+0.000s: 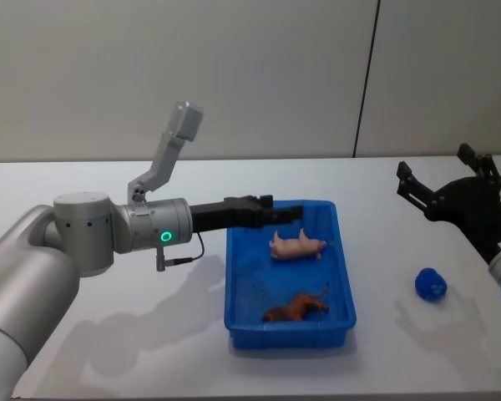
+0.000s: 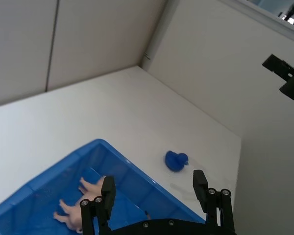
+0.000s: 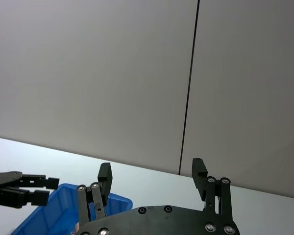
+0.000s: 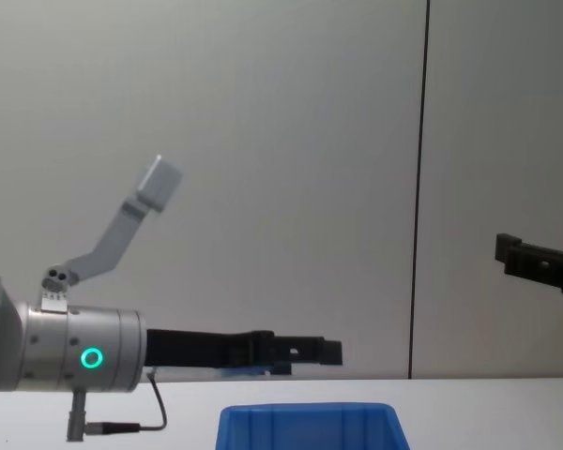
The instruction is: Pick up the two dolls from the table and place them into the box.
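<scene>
Grey wall panels with one dark vertical seam stand behind the white table, which carries all items listed below. Left side: my left arm reaches across the table toward the right. The only marking on its wrist housing is a lit green ring light, and a thin cable hangs from the same housing. My left gripper is held level over the far left corner of the box. In the chest view it stands clear above the rim. Its fingers are spread wide with nothing between them: released. Centre: the box is a bright blue rectangular bin standing flat on the table, and it holds both dolls. The pink doll, a pale pig-like figure on its side, lies on the floor of the far half, just ahead of my left fingertips and below them, not touching them. The brown doll lies in the near half, close to the front wall and apart from the pink doll. Right side: a small rounded blue object sits on the bare table, apart from the box. My right gripper is raised above the right part of the table, well apart from the box. Its fingers are spread and empty: released.
</scene>
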Controlling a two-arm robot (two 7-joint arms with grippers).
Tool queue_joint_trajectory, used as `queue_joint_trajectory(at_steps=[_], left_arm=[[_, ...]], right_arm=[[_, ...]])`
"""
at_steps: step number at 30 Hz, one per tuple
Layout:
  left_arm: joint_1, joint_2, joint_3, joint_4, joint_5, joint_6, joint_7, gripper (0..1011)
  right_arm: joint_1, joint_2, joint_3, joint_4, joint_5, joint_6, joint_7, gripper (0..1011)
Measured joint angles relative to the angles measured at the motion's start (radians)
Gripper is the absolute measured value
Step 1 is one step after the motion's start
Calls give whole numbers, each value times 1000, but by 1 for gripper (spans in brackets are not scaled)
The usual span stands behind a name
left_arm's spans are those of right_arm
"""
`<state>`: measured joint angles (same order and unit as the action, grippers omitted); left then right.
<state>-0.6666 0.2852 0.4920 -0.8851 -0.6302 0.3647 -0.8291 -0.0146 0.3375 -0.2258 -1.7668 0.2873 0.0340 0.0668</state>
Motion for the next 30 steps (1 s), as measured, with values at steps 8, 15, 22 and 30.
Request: queue_joint_trajectory(at_steps=[8, 15, 22, 30], left_arm=[[50, 33, -18, -91, -42, -51, 103, 1001], [92, 59, -32, -162, -70, -92, 193, 1001], [144, 91, -46, -245, -96, -142, 319, 1001], [193, 119, -57, -316, -112, -191, 444, 1001]], right_arm=[[0, 0, 0, 0, 0, 0, 0, 1001], [0, 0, 0, 0, 0, 0, 0, 1001], [0, 0, 0, 0, 0, 0, 0, 1001], [0, 0, 0, 0, 0, 0, 0, 1001]])
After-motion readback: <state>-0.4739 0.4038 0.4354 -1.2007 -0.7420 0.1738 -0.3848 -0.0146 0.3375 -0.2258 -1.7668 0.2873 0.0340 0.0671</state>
